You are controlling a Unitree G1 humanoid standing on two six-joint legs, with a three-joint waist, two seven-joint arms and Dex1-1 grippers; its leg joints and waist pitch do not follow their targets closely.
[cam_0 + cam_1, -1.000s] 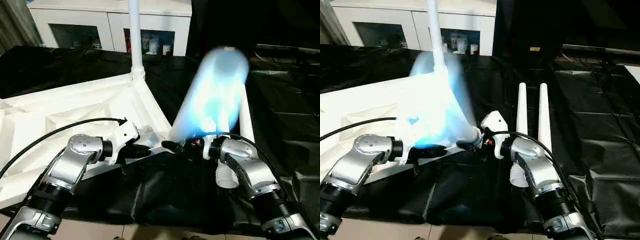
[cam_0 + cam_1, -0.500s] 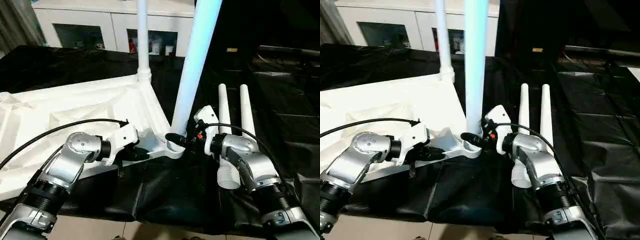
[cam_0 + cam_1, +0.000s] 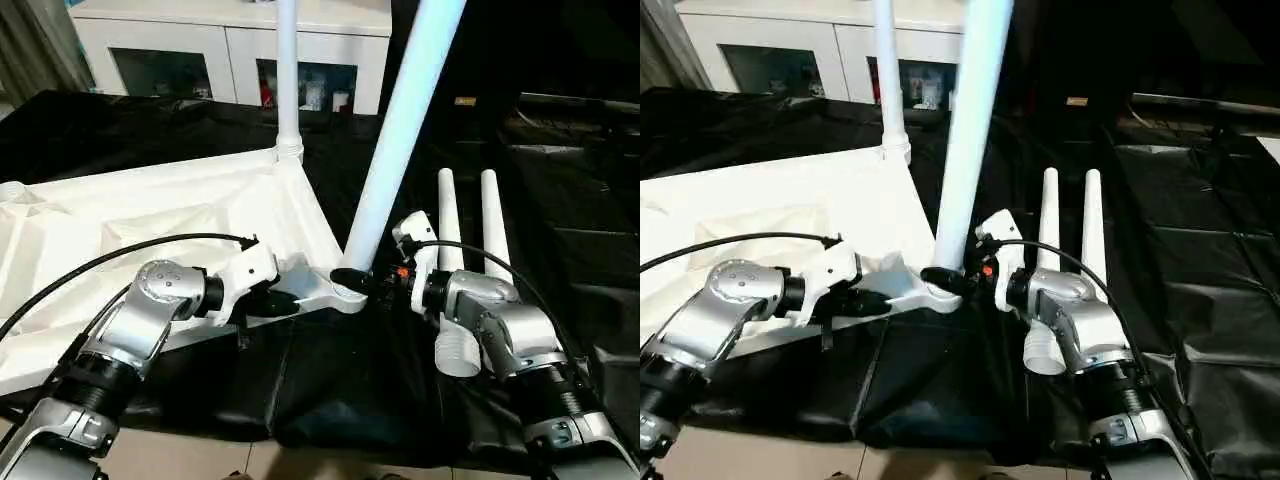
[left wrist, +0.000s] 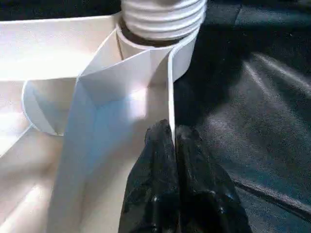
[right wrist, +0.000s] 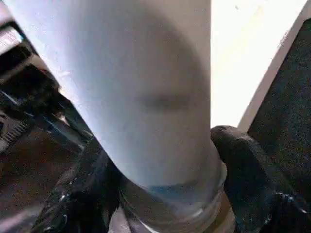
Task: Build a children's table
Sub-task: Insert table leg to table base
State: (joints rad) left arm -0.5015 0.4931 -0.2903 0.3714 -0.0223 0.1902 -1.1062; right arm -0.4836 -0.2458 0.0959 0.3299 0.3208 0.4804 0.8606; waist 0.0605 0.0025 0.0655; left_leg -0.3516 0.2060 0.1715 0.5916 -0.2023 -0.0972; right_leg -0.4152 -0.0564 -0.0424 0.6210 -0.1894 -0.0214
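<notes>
The white table top [image 3: 150, 215] lies upside down on black cloth, ribs up. One white leg [image 3: 287, 70] stands upright in its far corner socket. My right gripper [image 3: 352, 280] is shut on the base of a second leg [image 3: 400, 130], which sits at the near corner socket [image 3: 335, 292] and leans to the right. In the right wrist view the black fingers [image 5: 245, 165] clasp that leg [image 5: 146, 97] on both sides. My left gripper [image 4: 172, 138] is shut on the top's thin rim wall [image 4: 170, 82] just beside that socket. Two more legs [image 3: 447, 220] [image 3: 492, 220] lie side by side to the right.
A white cabinet with glass doors [image 3: 180, 60] stands behind the work. Black cloth [image 3: 330, 380] covers the surface and hangs wrinkled over the front edge. A black cable [image 3: 120, 260] arcs over the top from my left arm.
The leg in my right gripper swung up from a blurred tilt to nearly upright at the near corner socket, and now leans to the right. My left gripper has stayed on the rim.
</notes>
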